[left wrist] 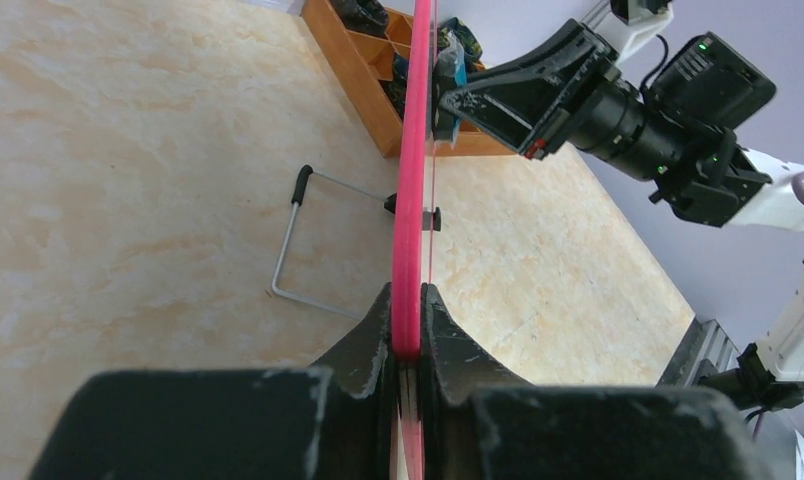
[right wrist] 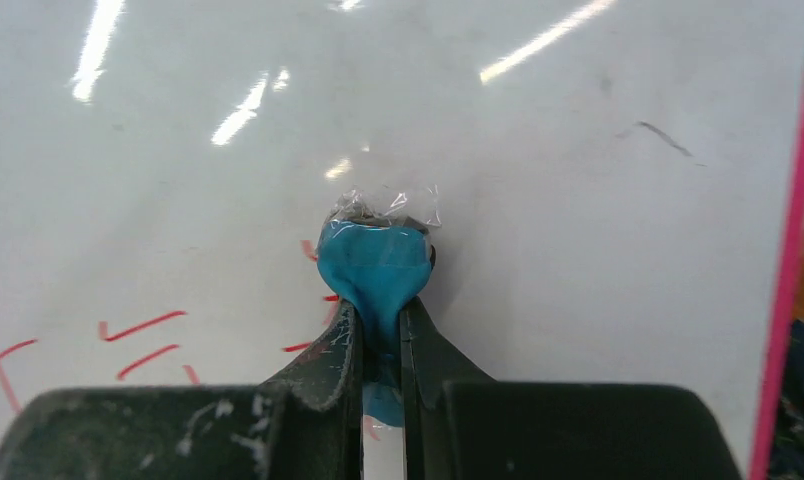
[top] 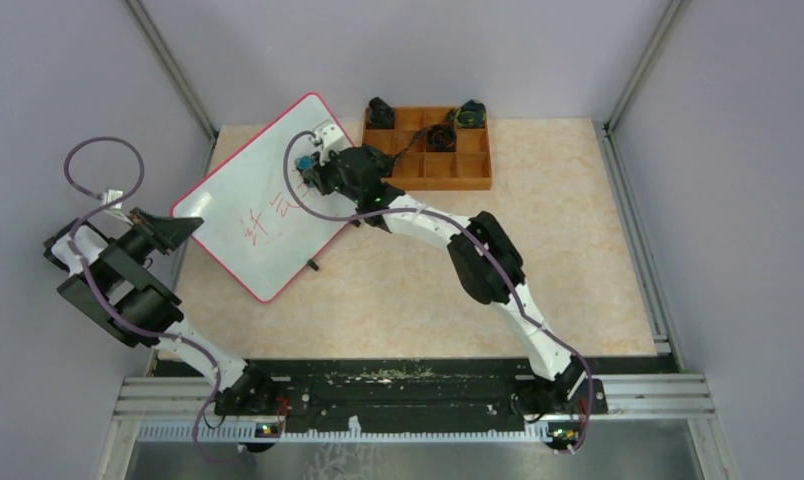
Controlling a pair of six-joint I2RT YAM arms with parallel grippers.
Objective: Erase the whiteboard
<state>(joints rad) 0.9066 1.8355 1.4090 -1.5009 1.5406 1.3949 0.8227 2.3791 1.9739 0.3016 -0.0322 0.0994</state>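
Near the far-left corner of the desk [top: 428, 300] the red-scribbled whiteboard [top: 268, 180] is pinched at its rim by the left fingers [left wrist: 363, 350], a blue pad [right wrist: 373, 265] is squeezed against it by the right fingers [right wrist: 328, 362], open desk seen rightward.

You get bright, even overhead light with soft shadows. Glare streaks cross the whiteboard [right wrist: 578, 150] beyond the jaws of the right gripper [right wrist: 380, 312]. The left gripper's view is sharp behind its jaws.
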